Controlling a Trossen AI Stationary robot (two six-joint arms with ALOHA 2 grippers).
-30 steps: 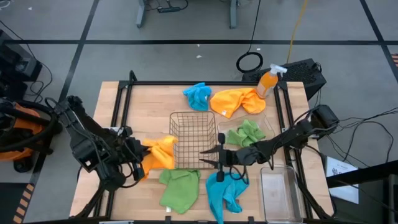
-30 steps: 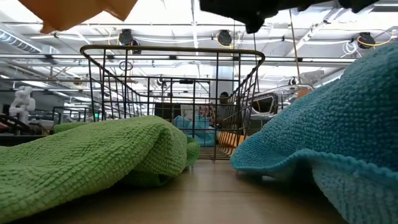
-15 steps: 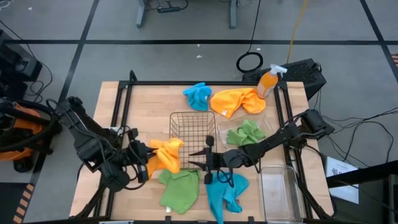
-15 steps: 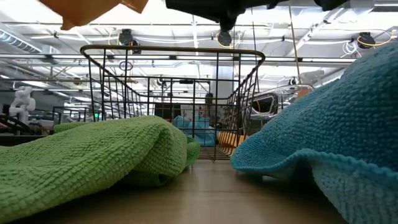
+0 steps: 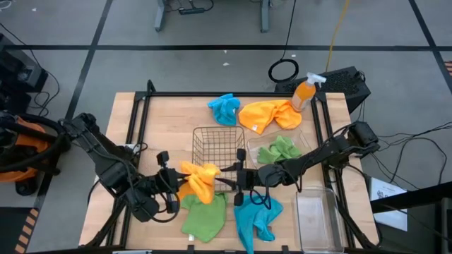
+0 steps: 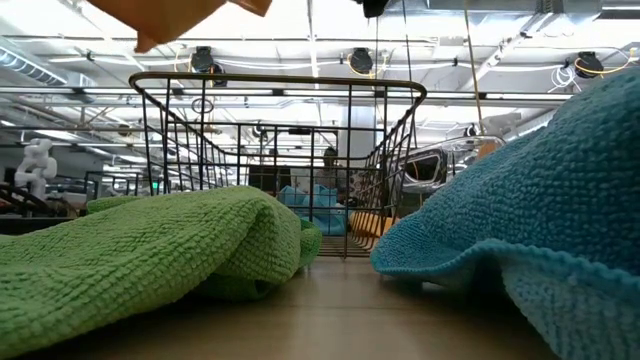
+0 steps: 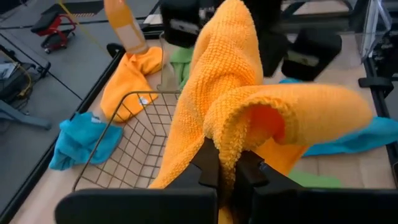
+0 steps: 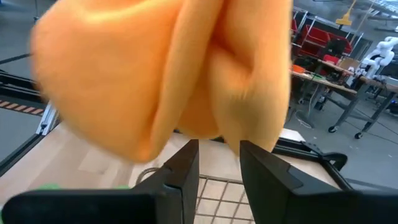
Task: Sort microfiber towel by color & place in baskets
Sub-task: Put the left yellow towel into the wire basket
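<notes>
My left gripper (image 5: 178, 188) is shut on an orange towel (image 5: 200, 180), held in the air just near of the copper wire basket (image 5: 219, 147). The towel also fills the left wrist view (image 7: 230, 93) and shows in the low view (image 6: 180, 14). My right gripper (image 5: 236, 185) is open, its fingers (image 8: 184, 167) right at the towel's other side (image 8: 174, 74). A green towel (image 5: 205, 215) and a blue towel (image 5: 254, 219) lie flat near the near edge. Another green towel (image 5: 279, 150) lies in the clear tub. A blue towel (image 5: 224, 108) and an orange towel (image 5: 268, 114) lie by the far edge. My left gripper pinches a bunched fold of the orange towel (image 7: 231, 134) between its two fingers, coming slanting down from the table's left. The towel is lifted clear and bulges up and over the fingertips, several layers thick. My right gripper: I cannot tell whether its open fingers touch the towel.
The clear rectangular bin (image 5: 318, 215) stands at the near right corner. An orange spray bottle (image 5: 305, 92) stands at the far right corner, next to a black box (image 5: 346, 81). The basket's mesh walls (image 6: 280, 160) rise just beyond both grippers.
My left gripper has carried the orange towel toward the table's right, up to the right gripper, and the towel now hangs before the basket's near left corner. My right gripper has shifted slightly toward the left and risen out of the low view.
</notes>
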